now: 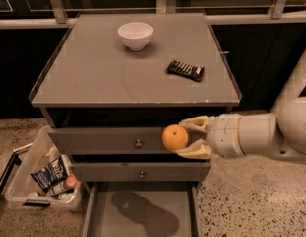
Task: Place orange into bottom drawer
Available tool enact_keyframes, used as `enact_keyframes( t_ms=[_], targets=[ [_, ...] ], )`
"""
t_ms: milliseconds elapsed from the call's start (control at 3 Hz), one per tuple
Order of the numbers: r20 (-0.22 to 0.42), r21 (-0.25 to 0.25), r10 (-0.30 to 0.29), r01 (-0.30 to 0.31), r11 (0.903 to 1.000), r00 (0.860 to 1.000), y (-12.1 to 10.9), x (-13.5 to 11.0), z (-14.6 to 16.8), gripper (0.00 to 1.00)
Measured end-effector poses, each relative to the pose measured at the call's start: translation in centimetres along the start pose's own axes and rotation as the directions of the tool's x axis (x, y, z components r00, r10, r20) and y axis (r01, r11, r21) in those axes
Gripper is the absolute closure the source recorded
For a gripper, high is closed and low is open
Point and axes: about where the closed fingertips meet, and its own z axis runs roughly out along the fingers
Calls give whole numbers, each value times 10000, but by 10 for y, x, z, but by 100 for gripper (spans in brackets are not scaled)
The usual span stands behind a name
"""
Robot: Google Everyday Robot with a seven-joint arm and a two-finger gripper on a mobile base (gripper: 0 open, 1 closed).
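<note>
Camera view shows the orange [174,138] clamped between the two pale fingers of the gripper [187,138]. It hangs in the air in front of the top drawer front [103,141], well above the open bottom drawer [106,216].

Let go from this height, the fruit would likely bounce on the hard flat floor of the drawer, and the low side walls would do little to stop it rolling out over the front. It also seems to sit near the fingertips, so its smooth round skin could slip out on the way down. A descent close to the cabinet risks knocking the middle drawer front [118,172] or its knob [141,174].

The orange is round and bright, with a slight sheen. The drawer is matte grey, wide and shallow, with thin walls. The fingers look like cream plastic, curved inward, on a smooth white cylindrical wrist. On the flat grey cabinet top [94,73] stand a glossy white bowl [135,35] and a dark wrapped bar [185,70].
</note>
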Motion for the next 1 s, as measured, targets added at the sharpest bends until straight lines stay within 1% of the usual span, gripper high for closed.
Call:
enact_keyframes(
  t_ms=[333,667,1000],
  targets=[
    [-276,-15,429,-429,9991,9987,13,46,26,100],
    [-276,-41,434,-436,9990,9987,14,46,28,100],
    [-206,-656,755,-767,9949,9969,39,62,62,100]
  ],
)
